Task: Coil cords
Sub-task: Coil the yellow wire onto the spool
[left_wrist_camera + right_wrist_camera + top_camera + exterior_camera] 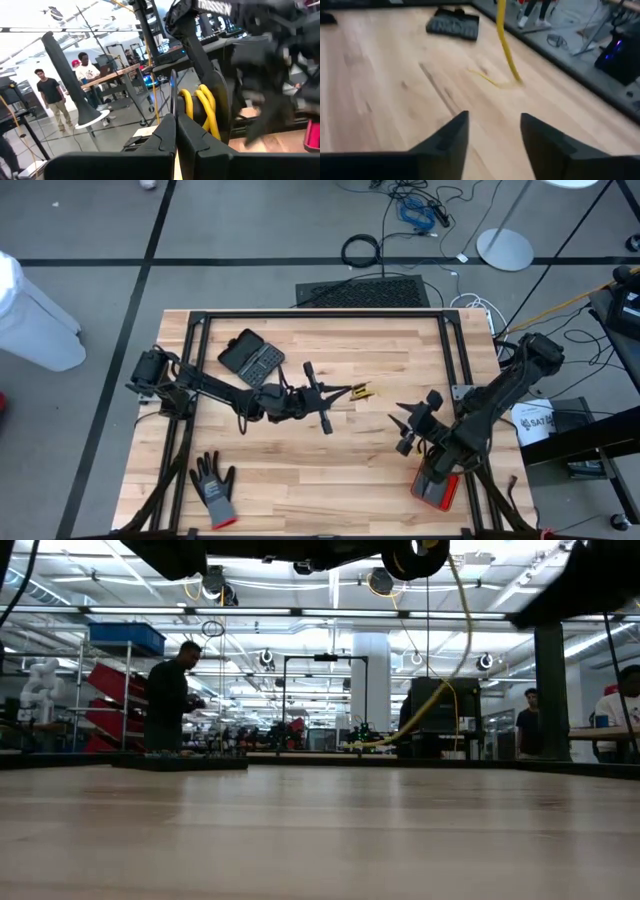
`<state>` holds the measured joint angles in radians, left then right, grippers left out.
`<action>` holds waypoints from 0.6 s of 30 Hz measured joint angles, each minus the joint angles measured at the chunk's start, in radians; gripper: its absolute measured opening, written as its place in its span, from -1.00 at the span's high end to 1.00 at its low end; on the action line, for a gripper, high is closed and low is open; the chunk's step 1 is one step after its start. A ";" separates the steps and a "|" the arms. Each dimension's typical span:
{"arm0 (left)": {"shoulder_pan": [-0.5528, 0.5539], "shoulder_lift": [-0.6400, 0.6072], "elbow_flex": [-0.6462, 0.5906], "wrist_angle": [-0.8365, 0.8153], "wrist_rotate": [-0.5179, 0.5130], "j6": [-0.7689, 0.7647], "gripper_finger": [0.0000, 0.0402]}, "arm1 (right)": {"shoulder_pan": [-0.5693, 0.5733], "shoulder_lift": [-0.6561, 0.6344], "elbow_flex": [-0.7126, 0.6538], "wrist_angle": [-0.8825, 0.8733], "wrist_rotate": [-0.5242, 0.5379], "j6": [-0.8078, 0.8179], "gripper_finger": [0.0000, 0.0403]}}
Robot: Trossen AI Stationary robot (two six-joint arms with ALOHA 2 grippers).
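The thin yellow cord (361,391) is bunched in small loops (199,106) at the tip of my left gripper (345,391), which is shut on it above the table's middle. In the low view a small black round part (415,555) shows at the top, and one yellow strand (458,635) hangs from it in a curve down to the tabletop. My right gripper (405,428) stands open to the right of the cord, well above the wood and holding nothing. In its wrist view the hanging strand (504,40) meets the table beyond its fingers (451,137). My left gripper pinches the yellow cord between its two shut fingers (162,135), which reach about level from the table's left. The loops (192,102) stand just past the fingertips, clear of the table. One slack strand hangs below, its lower end (516,79) touching the wood.
A black case (252,356) lies at the far left of the table and a grey glove (213,488) at the near left. A red object (437,488) sits under the right arm. Black frame rails (320,313) edge the table. People stand in the room beyond.
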<state>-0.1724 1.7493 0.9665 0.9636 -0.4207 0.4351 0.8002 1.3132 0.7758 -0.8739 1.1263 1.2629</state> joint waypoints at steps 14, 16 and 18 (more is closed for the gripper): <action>0.009 0.000 0.000 0.021 -0.002 0.019 0.99 | -0.041 0.000 -0.130 0.229 0.086 -0.121 -0.26; 0.008 0.000 0.000 0.023 -0.002 0.019 0.99 | -0.053 0.000 -0.130 0.228 0.075 -0.121 -0.24; 0.008 0.000 0.000 0.025 -0.002 0.019 0.99 | -0.063 0.000 -0.130 0.230 0.074 -0.121 -0.20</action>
<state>-0.1642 1.7489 0.9665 0.9882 -0.4225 0.4544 0.7376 1.3128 0.6456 -0.6440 1.2006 1.1414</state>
